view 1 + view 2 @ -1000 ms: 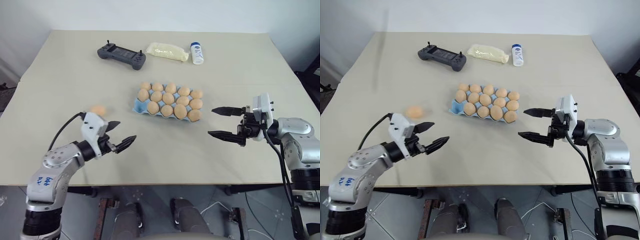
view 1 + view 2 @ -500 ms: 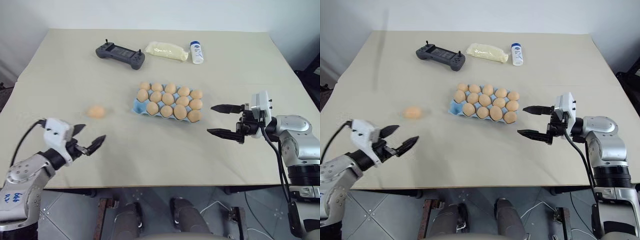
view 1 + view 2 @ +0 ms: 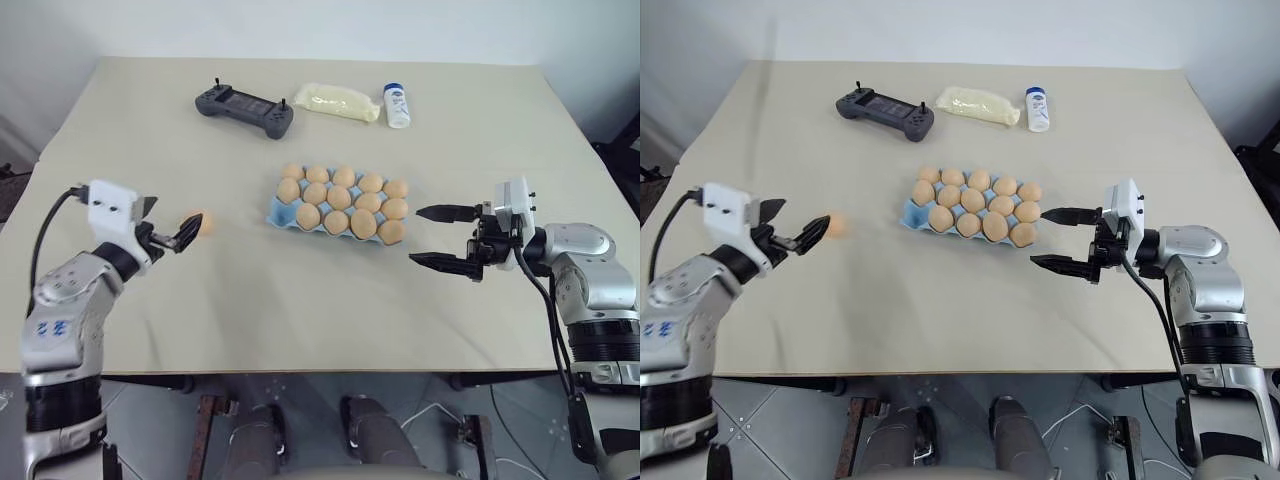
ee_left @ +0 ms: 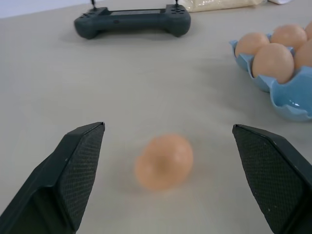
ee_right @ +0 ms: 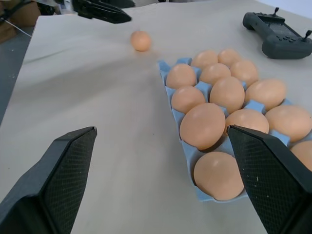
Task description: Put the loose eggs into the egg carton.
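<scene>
Head view: I'm hovering the left gripper point(image 3: 172, 228), fingers spread, beside one loose egg point(image 3: 200, 221) near the tabletop's point(image 3: 300, 310) left edge. The egg carton point(image 3: 341, 205) is sitting mid-table. Right wrist view: the right gripper point(image 5: 165, 180) is gaping wide beside the carton, empty.

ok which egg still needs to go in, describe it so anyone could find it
Start at the blue carton mid-table and look toward the robot's left. One egg lies alone on the bare tabletop, just ahead of the open left end effector; every other egg sits in a cup.
</scene>
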`<move>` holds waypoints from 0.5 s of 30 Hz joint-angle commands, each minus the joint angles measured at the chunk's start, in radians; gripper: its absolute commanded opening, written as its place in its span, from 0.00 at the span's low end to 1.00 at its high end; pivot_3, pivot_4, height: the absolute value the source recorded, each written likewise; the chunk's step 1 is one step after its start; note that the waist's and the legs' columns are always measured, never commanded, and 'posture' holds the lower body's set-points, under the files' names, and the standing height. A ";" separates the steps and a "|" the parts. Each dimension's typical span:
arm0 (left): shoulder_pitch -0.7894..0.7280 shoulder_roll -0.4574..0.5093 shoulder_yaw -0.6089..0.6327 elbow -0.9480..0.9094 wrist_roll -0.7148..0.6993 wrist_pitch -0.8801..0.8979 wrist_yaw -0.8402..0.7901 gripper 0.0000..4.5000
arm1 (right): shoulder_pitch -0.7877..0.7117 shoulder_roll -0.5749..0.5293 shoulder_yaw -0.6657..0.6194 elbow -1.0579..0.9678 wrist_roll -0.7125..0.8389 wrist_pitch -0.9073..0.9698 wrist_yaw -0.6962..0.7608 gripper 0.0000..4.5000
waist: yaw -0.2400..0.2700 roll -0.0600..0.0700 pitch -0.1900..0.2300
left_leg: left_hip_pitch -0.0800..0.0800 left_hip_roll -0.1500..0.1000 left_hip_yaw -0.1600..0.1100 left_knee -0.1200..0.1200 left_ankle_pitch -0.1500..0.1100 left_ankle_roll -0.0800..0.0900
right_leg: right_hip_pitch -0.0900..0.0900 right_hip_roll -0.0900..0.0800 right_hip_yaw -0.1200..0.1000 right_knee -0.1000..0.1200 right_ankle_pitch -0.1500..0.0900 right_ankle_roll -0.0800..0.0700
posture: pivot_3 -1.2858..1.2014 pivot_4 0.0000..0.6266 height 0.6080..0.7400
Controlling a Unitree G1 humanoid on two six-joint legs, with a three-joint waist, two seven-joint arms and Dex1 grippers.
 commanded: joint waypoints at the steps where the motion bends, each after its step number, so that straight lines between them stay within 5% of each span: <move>1: -0.083 -0.007 -0.037 0.129 0.047 -0.038 0.018 0.99 | 0.001 -0.010 -0.021 -0.029 0.010 -0.010 0.006 1.00 | -0.001 0.000 0.000 | 0.000 0.000 0.001 0.000 0.000 -0.001 | -0.001 0.002 0.000 0.000 0.000 0.000 | 0.52 0.24 1.00; 15: -0.246 -0.028 -0.156 0.413 0.132 -0.047 -0.001 0.95 | 0.036 -0.026 -0.041 -0.071 0.016 0.006 -0.012 1.00 | 0.000 0.000 0.000 | 0.000 0.000 0.001 0.002 0.001 -0.002 | -0.003 0.004 0.001 0.005 0.000 0.000 | 0.52 0.24 1.00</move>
